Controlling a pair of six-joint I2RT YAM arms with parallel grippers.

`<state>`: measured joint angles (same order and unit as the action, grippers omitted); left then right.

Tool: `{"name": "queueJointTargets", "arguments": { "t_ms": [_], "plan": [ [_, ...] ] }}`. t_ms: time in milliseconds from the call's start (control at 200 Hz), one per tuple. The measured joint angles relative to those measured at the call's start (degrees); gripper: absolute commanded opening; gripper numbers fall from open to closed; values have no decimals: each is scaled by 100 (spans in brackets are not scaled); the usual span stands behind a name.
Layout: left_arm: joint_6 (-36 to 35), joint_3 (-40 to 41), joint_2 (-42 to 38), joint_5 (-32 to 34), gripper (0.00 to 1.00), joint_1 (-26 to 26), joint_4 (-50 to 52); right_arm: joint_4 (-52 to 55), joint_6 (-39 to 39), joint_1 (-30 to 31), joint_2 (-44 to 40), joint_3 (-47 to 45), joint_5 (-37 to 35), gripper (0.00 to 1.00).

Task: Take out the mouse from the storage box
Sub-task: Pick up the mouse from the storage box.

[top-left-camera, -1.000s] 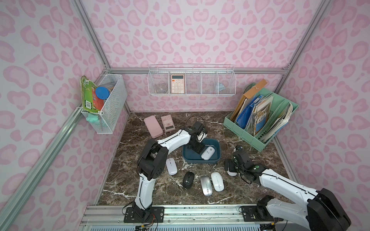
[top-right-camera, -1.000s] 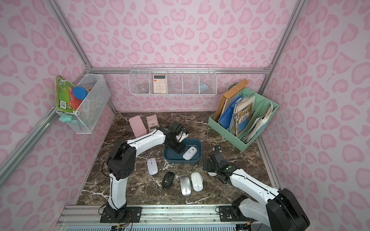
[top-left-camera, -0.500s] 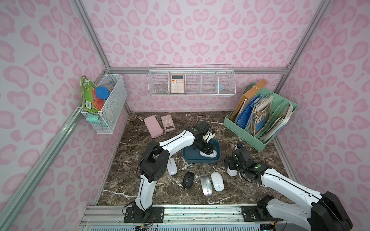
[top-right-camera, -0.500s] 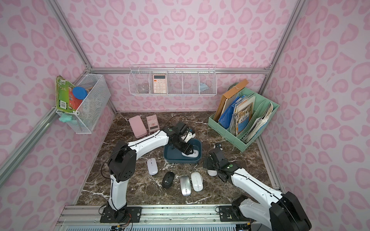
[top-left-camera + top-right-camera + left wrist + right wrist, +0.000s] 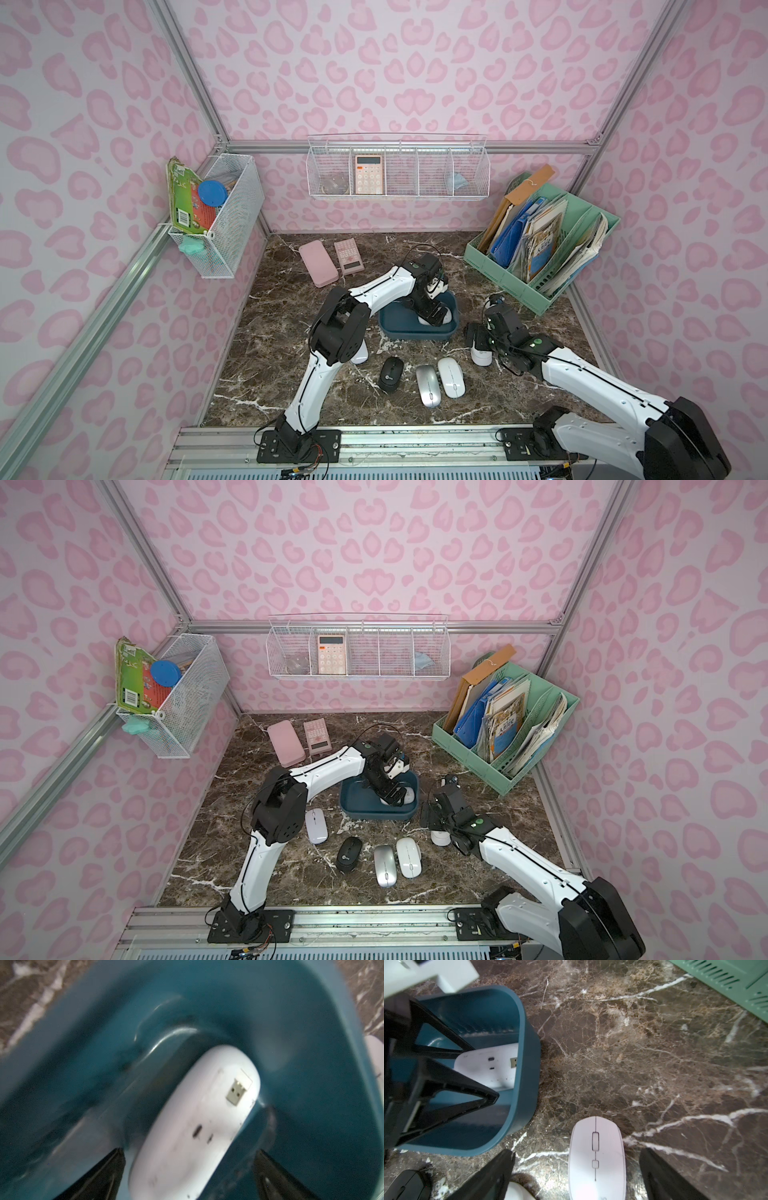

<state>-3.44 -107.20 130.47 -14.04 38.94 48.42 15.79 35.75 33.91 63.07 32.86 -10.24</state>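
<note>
Your mouse (image 5: pixel 193 1126) lies belly-up inside the storage box (image 5: pixel 415 333), at the end nearest the right arm, with its dongle slot showing. It is the only mouse in there. Your left fingers (image 5: pixel 99 1180) reach down into the box and stand spread wide, one on either side of that mouse, not closed on it.

On the counter (image 5: pixel 274 332) you have five more mice: three white, one black, one silver. The black mouse (image 5: pixel 348 854), silver mouse (image 5: pixel 384 865) and first white mouse (image 5: pixel 408 857) sit in a row in front of the box. The second white mouse (image 5: pixel 316 825) lies beside the left arm's elbow. The third white mouse (image 5: pixel 596 1157) lies between your right fingers (image 5: pixel 488 1180), which are wide apart and clear of it.

One mint file rack (image 5: pixel 498 280) stands at the back right corner.
</note>
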Motion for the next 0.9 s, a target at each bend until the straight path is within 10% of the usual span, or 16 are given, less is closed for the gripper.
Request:
{"name": "queueJointTargets", "arguments": {
  "t_ms": [635, 900],
  "plan": [
    [-52, 472, -136, -367, 42, -299, -376, 44, -39, -15, 361, 354, 15, 97],
    [175, 767, -304, -772, 41, -293, -817, 55, -44, -15, 525, 446, 15, 97]
  ]
}}
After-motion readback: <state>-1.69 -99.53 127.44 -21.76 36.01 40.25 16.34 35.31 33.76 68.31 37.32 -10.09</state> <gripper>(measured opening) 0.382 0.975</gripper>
